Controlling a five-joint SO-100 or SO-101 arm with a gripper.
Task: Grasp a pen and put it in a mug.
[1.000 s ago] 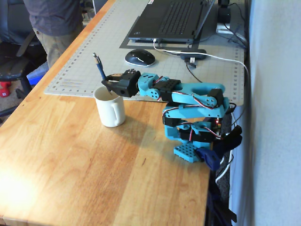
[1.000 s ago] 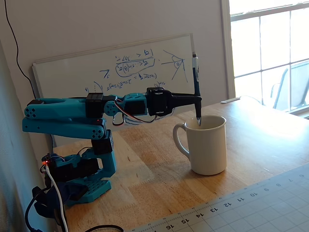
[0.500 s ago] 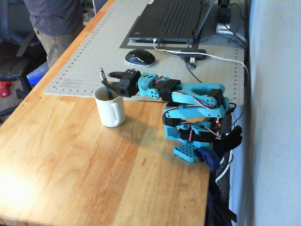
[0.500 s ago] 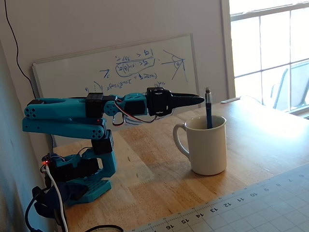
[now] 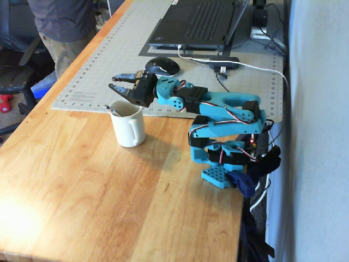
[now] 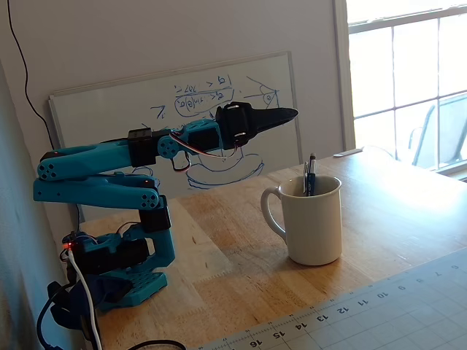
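Note:
The cream-white mug (image 5: 129,126) stands on the wooden table just in front of the grey cutting mat. The dark pen (image 5: 112,109) stands inside it, leaning on the rim with its silvery end sticking out. In the other fixed view the pen (image 6: 309,175) rises upright out of the mug (image 6: 315,219). My gripper (image 5: 115,83) hovers just above and behind the mug with its jaws apart and nothing between them. From the side in a fixed view the gripper (image 6: 290,114) is up and to the left of the mug, clear of the pen.
A grey cutting mat (image 5: 87,82) carries a laptop (image 5: 202,22) and a black mouse (image 5: 163,66). A white cable (image 5: 256,68) runs past the arm's base (image 5: 221,174). A person (image 5: 62,27) stands at the table's far left. A whiteboard (image 6: 109,124) leans on the wall.

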